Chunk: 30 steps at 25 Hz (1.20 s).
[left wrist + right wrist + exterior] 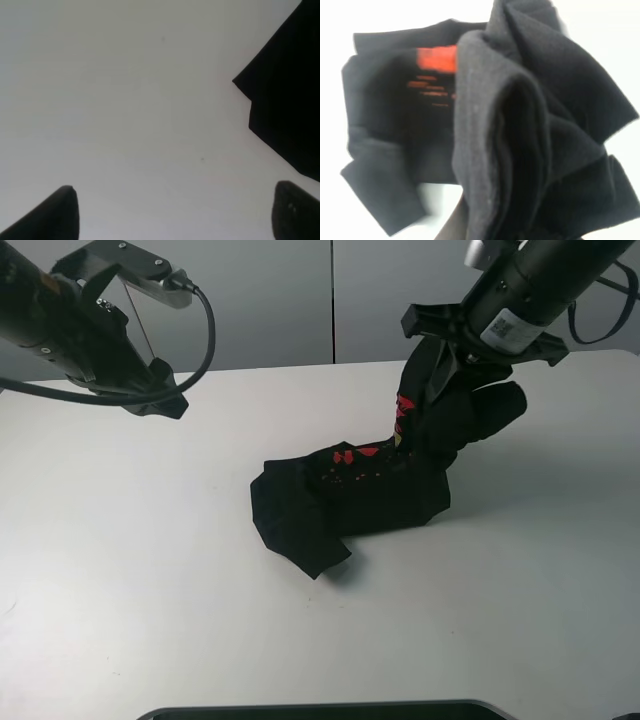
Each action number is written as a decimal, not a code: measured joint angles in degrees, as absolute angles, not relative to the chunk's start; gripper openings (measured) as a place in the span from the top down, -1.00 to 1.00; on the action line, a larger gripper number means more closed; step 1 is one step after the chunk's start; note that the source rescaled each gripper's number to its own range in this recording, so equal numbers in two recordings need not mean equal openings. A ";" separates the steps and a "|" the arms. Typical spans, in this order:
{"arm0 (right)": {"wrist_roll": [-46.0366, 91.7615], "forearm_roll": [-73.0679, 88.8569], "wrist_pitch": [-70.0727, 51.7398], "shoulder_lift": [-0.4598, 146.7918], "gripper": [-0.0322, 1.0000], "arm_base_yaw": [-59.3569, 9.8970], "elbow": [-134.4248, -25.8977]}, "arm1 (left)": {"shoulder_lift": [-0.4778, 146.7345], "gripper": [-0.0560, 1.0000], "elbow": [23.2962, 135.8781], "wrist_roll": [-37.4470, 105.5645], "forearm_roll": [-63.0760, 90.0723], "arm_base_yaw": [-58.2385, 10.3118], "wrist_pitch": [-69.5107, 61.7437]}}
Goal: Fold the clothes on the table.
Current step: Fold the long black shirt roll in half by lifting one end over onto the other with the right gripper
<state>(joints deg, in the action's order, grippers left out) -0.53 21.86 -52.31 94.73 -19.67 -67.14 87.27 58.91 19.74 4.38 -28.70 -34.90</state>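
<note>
The clothes (350,495) are a black T-shirt with red print, lying bunched near the middle of the white table (120,570). My right gripper (440,358) is shut on one end of the shirt and holds it up above the table at the back right. The lifted cloth hangs in thick folds and fills the right wrist view as the clothes (520,125), hiding the fingers there. My left gripper (165,392) hovers open at the back left, apart from the shirt. In the left wrist view the left gripper (175,187) has bare table between its fingers and a corner of the clothes (285,85) to one side.
Grey wall panels (330,300) stand behind the table's far edge. A dark object (320,710) lies along the front edge. A black cable (205,330) loops off the left arm.
</note>
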 joint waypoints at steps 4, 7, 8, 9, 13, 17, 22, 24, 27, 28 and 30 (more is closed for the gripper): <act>2.64 27.65 -48.76 100.12 0.78 -24.60 -67.14 | 83.93 -0.99 58.91 19.74 4.38 -28.70 -34.04; 3.49 30.37 -45.18 105.35 0.78 -29.42 -67.14 | 81.26 -0.99 58.91 19.64 4.38 -28.70 -33.81; 3.61 31.17 -43.99 107.10 0.78 -30.94 -67.14 | 80.52 -0.99 58.91 19.64 4.38 -28.70 -33.72; 3.71 31.86 -42.93 108.48 0.78 -32.21 -67.14 | 79.70 -0.99 58.91 19.64 4.38 -28.70 -33.72; 3.83 33.16 -41.30 113.23 0.78 -34.52 -67.14 | 76.91 -0.99 58.91 19.64 4.38 -28.70 -33.72; 3.98 33.96 -40.66 114.50 0.78 -34.65 -67.14 | 75.31 -0.99 58.91 19.64 4.38 -28.70 -33.72; 10.37 41.45 -40.66 114.50 0.38 -34.65 -67.14 | 74.97 -0.99 58.91 19.64 4.38 -28.70 -33.72; 15.39 47.97 -41.23 114.50 0.01 -34.65 -67.14 | 74.97 -0.99 58.91 19.64 4.38 -28.70 -33.72; 24.15 58.45 -43.53 114.50 -0.55 -34.65 -67.14 | 74.97 -0.99 58.91 19.64 4.38 -28.70 -33.72; 27.03 61.41 -44.33 114.50 -0.69 -34.65 -67.14 | 74.97 -0.99 58.91 19.64 4.38 -28.70 -33.72; 32.15 68.26 -46.64 114.50 -0.84 -34.65 -67.14 | 74.97 -0.99 58.91 19.64 4.38 -28.70 -33.72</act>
